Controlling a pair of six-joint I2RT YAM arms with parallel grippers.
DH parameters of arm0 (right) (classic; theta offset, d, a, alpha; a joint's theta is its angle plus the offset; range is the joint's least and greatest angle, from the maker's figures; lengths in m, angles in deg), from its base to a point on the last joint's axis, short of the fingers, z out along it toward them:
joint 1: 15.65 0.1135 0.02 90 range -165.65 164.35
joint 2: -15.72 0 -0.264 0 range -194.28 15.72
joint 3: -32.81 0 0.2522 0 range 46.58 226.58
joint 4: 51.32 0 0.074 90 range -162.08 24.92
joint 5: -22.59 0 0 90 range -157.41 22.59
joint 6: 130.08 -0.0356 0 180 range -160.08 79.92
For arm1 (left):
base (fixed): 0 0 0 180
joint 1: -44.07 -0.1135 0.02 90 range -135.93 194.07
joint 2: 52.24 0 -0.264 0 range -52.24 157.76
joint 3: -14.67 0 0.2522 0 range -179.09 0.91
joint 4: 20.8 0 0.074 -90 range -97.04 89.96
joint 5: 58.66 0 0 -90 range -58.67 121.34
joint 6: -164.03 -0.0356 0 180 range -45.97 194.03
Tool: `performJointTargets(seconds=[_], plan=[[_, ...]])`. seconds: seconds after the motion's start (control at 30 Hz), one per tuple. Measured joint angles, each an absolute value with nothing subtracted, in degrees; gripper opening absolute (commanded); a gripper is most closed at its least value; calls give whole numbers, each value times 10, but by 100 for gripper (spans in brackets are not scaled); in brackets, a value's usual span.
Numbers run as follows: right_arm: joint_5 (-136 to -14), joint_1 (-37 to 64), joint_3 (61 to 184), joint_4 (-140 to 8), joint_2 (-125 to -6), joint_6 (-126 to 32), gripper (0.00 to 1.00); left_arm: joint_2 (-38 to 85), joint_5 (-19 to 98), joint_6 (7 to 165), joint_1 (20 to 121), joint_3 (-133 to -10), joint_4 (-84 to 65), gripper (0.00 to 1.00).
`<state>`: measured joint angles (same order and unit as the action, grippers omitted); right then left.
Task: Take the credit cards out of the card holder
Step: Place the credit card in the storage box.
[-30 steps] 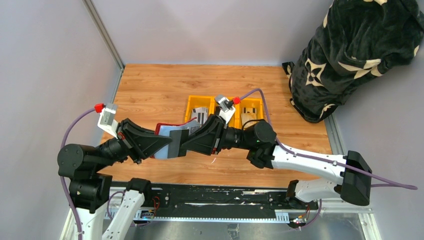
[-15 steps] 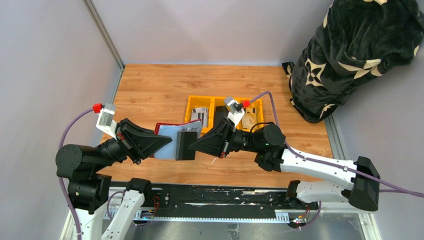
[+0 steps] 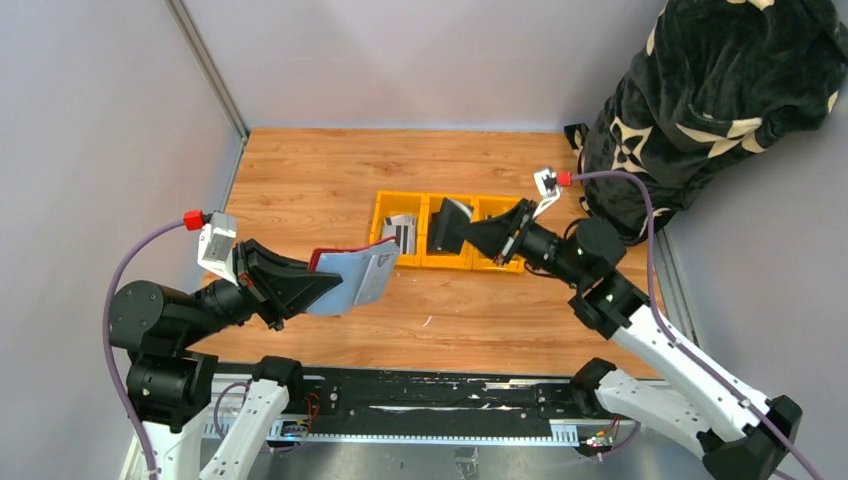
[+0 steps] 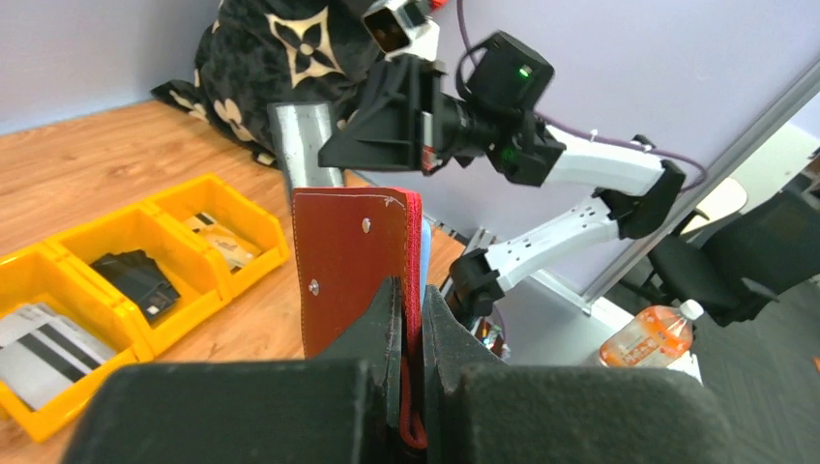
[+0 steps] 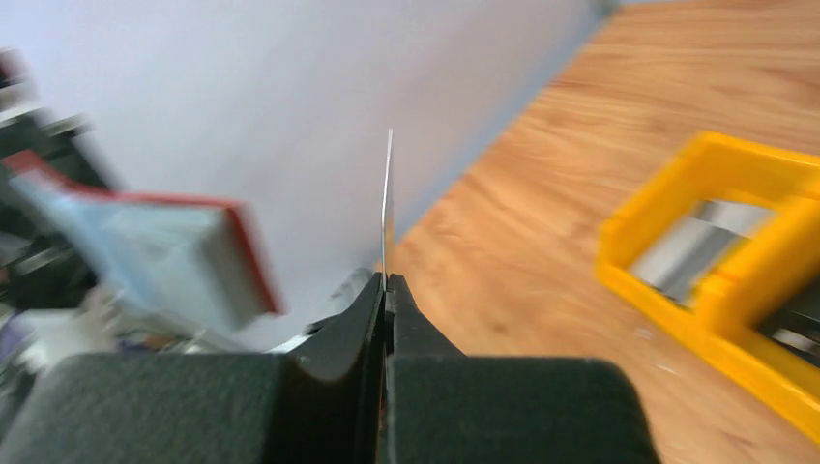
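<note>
Two arms work over one wooden table. On it stands a single yellow bin with three compartments, and one card holder and one loose card are in the air.

At the left, the left gripper is pinched tight on the left edge of the dark red card holder. It holds the holder upright and clear of the table, just left of the bin. From above, the holder's pale blue-grey sleeves face up and toward the right arm. How many cards remain inside the sleeves cannot be made out.

The bin's left compartment holds the striped cards, grey-white with black bars. They overlap, so they cannot be counted exactly. The middle compartment holds several overlapping black cards. The right compartment holds the tan cards, a small overlapping pile.

The right gripper has its fingers pressed together on one grey card. It grips the card by one edge, and the wrist camera sees it edge-on as a thin line. In the top view this card sits over the bin's middle compartment, raised above it and well apart from the card holder.

At the far right, one dark patterned bundle stands at the table's corner.
</note>
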<state>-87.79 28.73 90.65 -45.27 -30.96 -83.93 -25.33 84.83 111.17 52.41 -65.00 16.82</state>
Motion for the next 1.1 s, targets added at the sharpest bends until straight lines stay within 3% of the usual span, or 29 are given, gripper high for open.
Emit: performJointTargets(seconds=[0.27,0.67,1.03,1.1], plan=[[-871,151,995,-633,-524,-769,0,-249,851,1053,524,-662,217,0],[-854,142,1263,-751,-874,-674,0,-253,861,1039,524,-658,232,0],[-839,139,1282,-779,-932,-665,0,-254,870,1040,524,-658,232,0],[-839,138,1274,-775,-932,-671,4,-255,872,1040,524,-658,232,0]])
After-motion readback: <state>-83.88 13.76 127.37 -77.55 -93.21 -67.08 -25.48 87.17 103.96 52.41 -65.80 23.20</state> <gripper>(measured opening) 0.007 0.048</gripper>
